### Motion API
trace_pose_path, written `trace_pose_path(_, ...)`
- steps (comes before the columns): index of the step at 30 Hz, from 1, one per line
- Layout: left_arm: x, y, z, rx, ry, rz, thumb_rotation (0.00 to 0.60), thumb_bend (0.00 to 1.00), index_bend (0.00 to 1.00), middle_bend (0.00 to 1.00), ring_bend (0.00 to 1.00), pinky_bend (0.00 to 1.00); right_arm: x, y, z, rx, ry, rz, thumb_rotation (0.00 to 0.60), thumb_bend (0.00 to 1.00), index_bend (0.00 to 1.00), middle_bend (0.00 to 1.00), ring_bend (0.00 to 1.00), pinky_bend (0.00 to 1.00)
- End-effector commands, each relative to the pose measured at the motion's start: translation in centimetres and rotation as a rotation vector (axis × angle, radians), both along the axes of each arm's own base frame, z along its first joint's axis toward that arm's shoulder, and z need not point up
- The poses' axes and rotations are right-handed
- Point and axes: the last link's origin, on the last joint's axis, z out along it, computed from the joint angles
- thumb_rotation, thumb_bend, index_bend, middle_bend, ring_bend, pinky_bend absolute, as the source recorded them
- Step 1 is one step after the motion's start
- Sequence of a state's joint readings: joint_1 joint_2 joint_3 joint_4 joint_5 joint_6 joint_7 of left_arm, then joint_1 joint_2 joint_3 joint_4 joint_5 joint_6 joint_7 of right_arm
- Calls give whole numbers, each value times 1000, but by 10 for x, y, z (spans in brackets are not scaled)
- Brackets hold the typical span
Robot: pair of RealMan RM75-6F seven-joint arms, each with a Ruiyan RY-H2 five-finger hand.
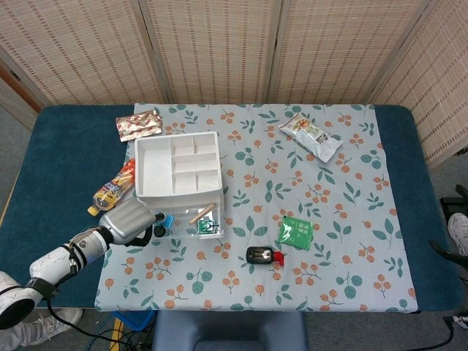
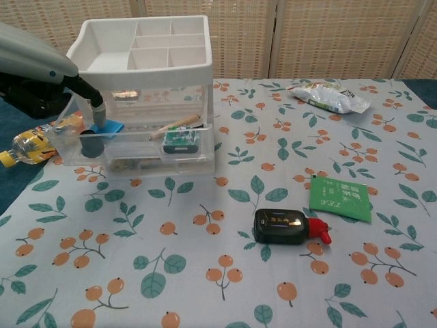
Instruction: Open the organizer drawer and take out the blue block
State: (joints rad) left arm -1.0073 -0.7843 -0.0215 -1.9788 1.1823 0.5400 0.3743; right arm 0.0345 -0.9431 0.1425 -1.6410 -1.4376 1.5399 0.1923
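Your silver-shelled left hand (image 2: 41,72) hangs at the left end of the clear plastic organizer drawer (image 2: 136,147), which stands pulled open. One dark finger (image 2: 91,104) points down just left of the small flat blue block (image 2: 108,126) lying inside. Fingers look empty, though whether spread or curled is unclear. Right hand unseen.

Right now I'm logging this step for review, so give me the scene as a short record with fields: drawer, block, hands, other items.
drawer: clear plastic organizer drawer pulled open, under a white divided tray
block: small blue block in the drawer's left end
left hand: silver left hand at the drawer's left end, one finger over the block; grasp unclear
right hand: not in view
other items: green tea packet, black bottle with red cap
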Motion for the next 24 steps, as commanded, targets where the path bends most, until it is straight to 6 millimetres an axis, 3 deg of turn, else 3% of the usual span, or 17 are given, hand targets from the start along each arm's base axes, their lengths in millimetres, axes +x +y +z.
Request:
trace_pose_path(1,-3,-6,3,13,17,1,207,844,290,970,1000,1000,-1,1,0,0,-2,-3,600,129,2,127,0,58)
trace_pose_path(24,-3,-8,-11,40,84,-35,194,844,306,970,1000,1000,-1,2,0,-1,-5,-2,600,129,1,127,0,58)
